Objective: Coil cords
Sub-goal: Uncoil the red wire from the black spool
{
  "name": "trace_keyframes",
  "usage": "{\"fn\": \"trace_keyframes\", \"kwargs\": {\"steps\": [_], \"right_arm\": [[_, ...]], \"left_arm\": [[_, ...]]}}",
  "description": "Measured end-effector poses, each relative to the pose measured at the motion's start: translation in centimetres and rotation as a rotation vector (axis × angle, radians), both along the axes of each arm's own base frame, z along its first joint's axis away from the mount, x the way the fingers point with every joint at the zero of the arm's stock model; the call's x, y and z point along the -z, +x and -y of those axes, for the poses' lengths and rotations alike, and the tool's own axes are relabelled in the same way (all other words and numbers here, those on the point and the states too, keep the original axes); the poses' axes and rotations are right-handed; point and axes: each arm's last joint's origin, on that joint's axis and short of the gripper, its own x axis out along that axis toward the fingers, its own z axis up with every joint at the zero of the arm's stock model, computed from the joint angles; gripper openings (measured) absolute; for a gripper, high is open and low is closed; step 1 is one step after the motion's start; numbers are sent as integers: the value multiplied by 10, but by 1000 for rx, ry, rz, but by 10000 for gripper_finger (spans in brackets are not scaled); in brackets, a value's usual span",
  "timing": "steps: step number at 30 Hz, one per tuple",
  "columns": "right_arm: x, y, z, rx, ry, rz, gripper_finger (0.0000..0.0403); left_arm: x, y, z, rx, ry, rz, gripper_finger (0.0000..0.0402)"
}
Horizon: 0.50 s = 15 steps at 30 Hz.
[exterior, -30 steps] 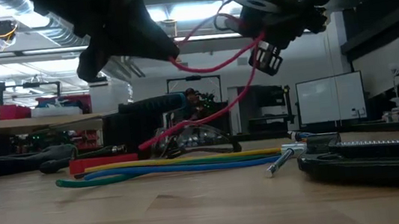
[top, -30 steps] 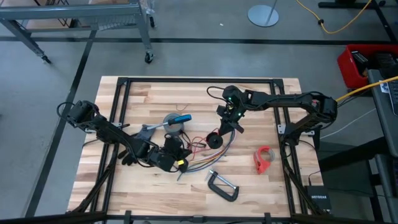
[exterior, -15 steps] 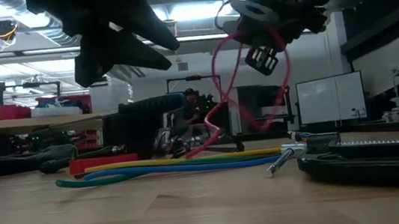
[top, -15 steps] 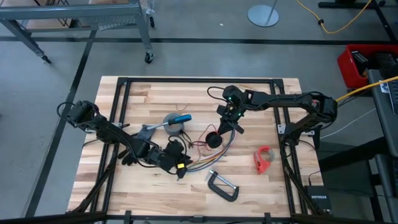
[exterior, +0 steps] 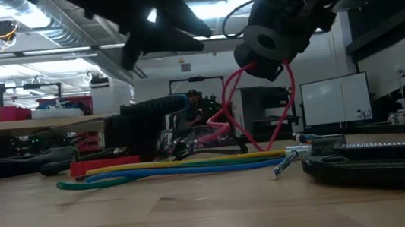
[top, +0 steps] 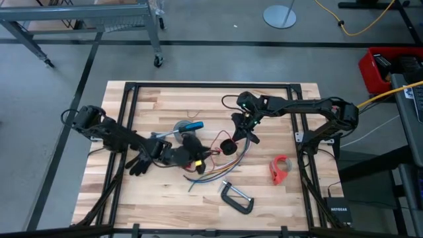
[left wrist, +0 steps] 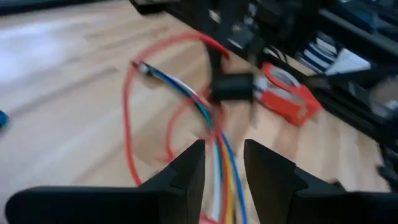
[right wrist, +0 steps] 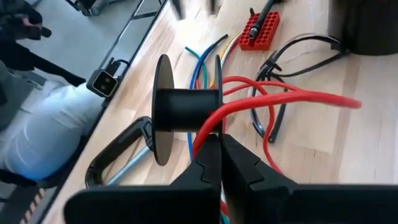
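Note:
My right gripper (top: 240, 136) is shut on a black spool (right wrist: 186, 102) that carries the red cord (right wrist: 280, 96), above the table's middle. The spool also shows in the low view (exterior: 263, 45). From it the red cord hangs in slack loops (exterior: 242, 113) down to the table. The bundle of yellow, blue and green strands (top: 228, 165) lies flat on the wood and also shows in the low view (exterior: 178, 166). A thin black wire (right wrist: 292, 53) lies beside it. My left gripper (top: 197, 157) is open and empty, above the red loops (left wrist: 134, 124). My right gripper pinches the rim of one of the spool's round end discs (right wrist: 218, 129) between its two shut fingers. The spool is lifted clear of the table with its axis about level. The red cord leaves the spool's core right beside the fingertips and hangs slack.
A black C-clamp (top: 236, 197) lies near the front edge. A red tape dispenser (top: 281, 168) sits right of the cords. A grey tape roll with a blue-handled tool (top: 187, 127) is behind my left gripper. A red connector block (right wrist: 261, 28) lies by the strand ends.
My left gripper has let go of the red cord and gone up and toward the table's far edge and right. The cord, at first sagging between the two grippers, has dropped into slack loops below the spool. My right gripper has turned the spool.

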Motion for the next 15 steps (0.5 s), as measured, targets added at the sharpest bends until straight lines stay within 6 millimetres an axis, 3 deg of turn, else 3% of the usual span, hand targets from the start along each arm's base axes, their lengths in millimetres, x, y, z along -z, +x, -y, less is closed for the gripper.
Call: {"fn": "trace_keyframes", "kwargs": {"steps": [8, 15], "right_arm": [[0, 5, -13, -24, -81, 12, 0], [-3, 11, -15, -23, -106, 75, 0]], "left_arm": [[-6, 11, -27, 23, -5, 52, 102], [-9, 13, -29, 80, -21, 75, 102]]}}
